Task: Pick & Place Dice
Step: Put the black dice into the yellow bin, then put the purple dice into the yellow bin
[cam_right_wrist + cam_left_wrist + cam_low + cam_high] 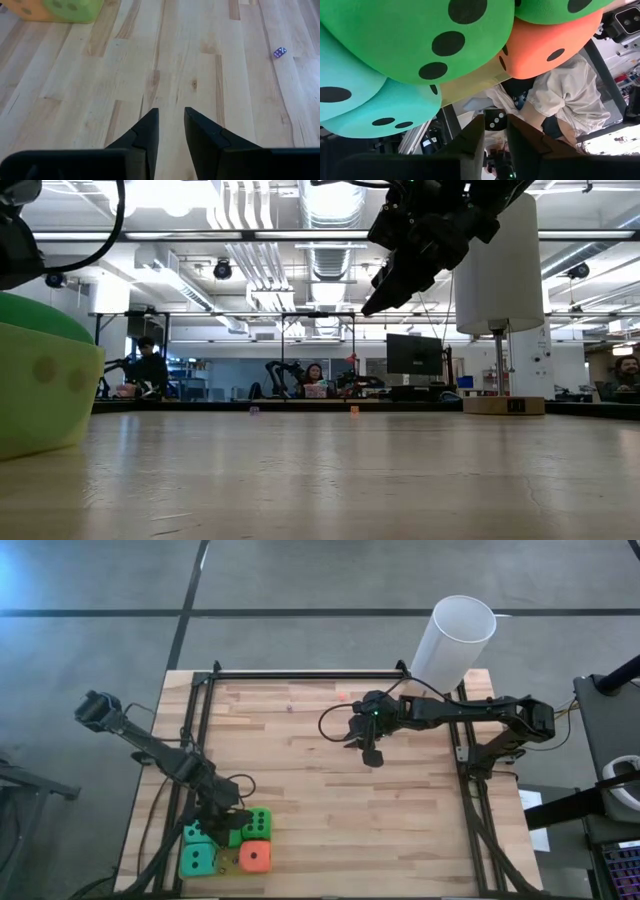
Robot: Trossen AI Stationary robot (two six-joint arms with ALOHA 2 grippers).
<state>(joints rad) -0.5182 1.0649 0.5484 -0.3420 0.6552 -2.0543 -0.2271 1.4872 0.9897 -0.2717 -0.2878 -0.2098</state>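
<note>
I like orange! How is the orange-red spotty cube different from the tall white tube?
The orange-red soft cube is small; the white cylinder is far bigger and round. The cube has black pips; the cylinder is plain. The cube sits among other dice; the cylinder stands apart.

surface: pale wood-plank table (330,830) | on it: white cylinder (452,642) at far right corner | cluster of foam dice (228,843) diagonally opposite the cylinder | tiny purple die (279,52) on bare planks

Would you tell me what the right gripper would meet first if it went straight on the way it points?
Probably the bare wooden table: the right gripper points down at it, empty, with nothing between.
</note>
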